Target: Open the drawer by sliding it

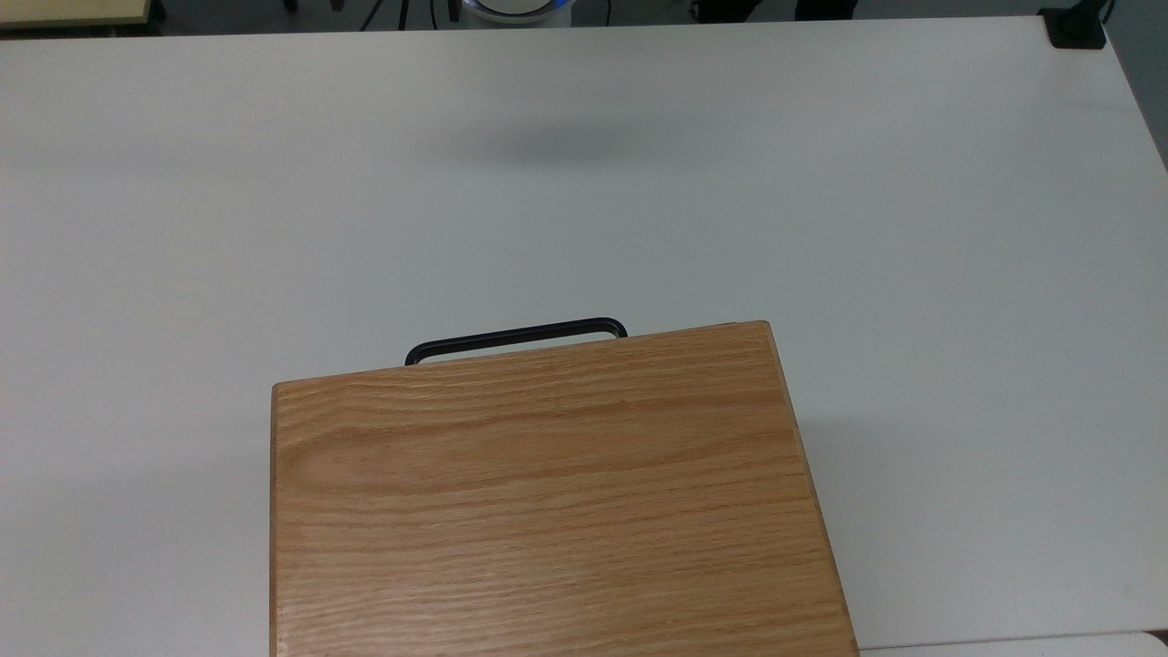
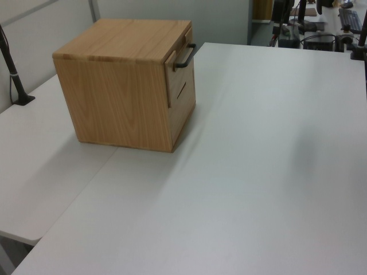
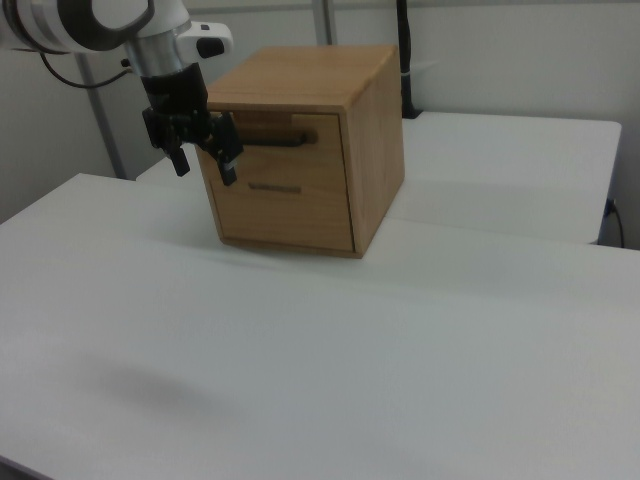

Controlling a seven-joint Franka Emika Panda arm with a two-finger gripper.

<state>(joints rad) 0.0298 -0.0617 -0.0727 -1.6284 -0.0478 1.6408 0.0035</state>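
The arm point(image 3: 100, 22) is glossy white with grey joint rings; its tool point(image 3: 203, 163) is matte black, blocky, with two slim black fingers point(image 3: 228, 160).

A wide, flat white table point(image 1: 821, 182) with a matte top carries a light oak box-shaped cabinet point(image 1: 547, 511). The cabinet stands directly on it, near the top view's lower edge and at the left view's upper left point(image 2: 123, 86). A seam between two white tabletop sections runs under it.
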